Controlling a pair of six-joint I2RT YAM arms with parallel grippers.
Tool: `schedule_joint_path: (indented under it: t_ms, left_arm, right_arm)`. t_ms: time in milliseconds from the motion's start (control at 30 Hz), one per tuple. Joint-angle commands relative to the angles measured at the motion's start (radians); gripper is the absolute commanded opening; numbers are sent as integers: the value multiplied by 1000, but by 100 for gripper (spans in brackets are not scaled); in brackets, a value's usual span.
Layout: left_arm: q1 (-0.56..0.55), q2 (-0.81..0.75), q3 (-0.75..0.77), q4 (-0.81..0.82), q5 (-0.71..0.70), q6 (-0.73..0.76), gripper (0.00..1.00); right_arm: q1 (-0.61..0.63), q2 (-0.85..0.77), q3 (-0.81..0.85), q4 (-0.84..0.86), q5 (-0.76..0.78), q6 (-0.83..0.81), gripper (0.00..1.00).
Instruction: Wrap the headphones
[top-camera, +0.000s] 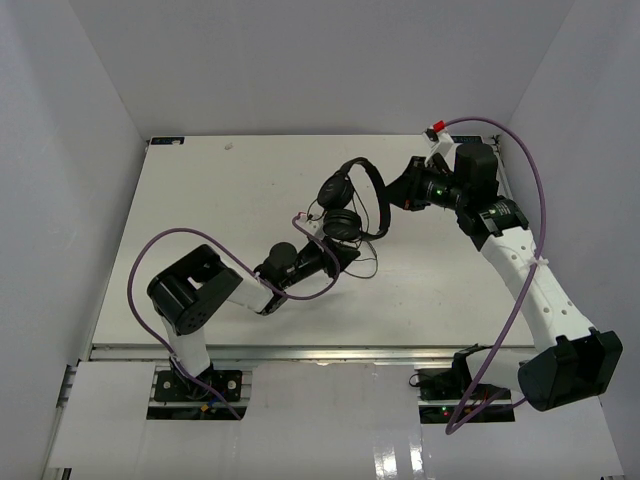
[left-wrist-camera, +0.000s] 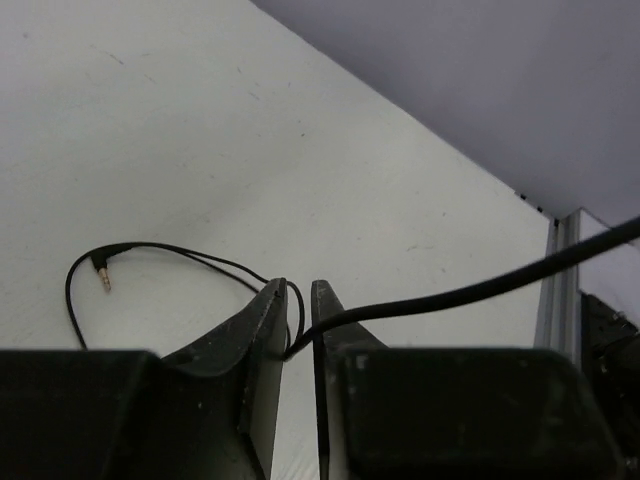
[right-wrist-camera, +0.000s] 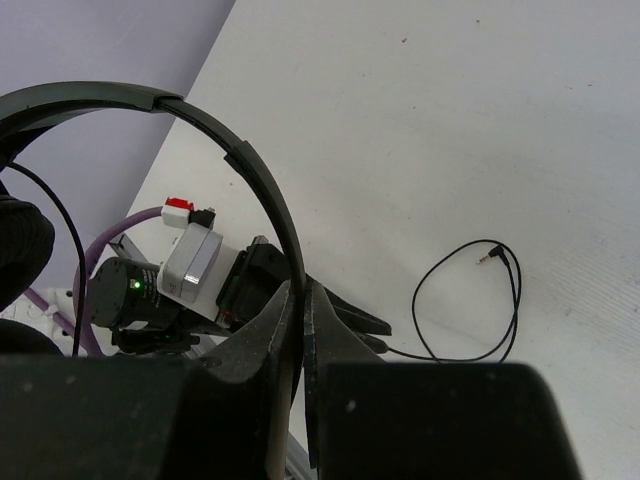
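The black headphones (top-camera: 350, 200) hang above the middle of the table, earcups to the left. My right gripper (top-camera: 397, 188) is shut on the thin headband (right-wrist-camera: 262, 185), which runs down between its jaws (right-wrist-camera: 302, 292). The long thin cable (left-wrist-camera: 180, 252) loops over the table and ends in a bare plug (left-wrist-camera: 103, 276). The loop and plug (right-wrist-camera: 486, 258) also show in the right wrist view. My left gripper (top-camera: 349, 256) sits low under the earcups. Its jaws (left-wrist-camera: 298, 292) stand a narrow gap apart, with the cable passing through that gap.
Thick purple robot cables (top-camera: 180, 236) arc over both arms. A metal rail (left-wrist-camera: 560, 290) marks the table's edge close to my left gripper. White walls enclose the table on three sides.
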Motion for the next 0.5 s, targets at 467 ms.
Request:
schedule_joint_path:
  t_ms: [467]
  left_arm:
    - [92,-341,-74,-334,83,89,0]
  right_arm:
    - [-33,-114,-29,18,-359,-278,8]
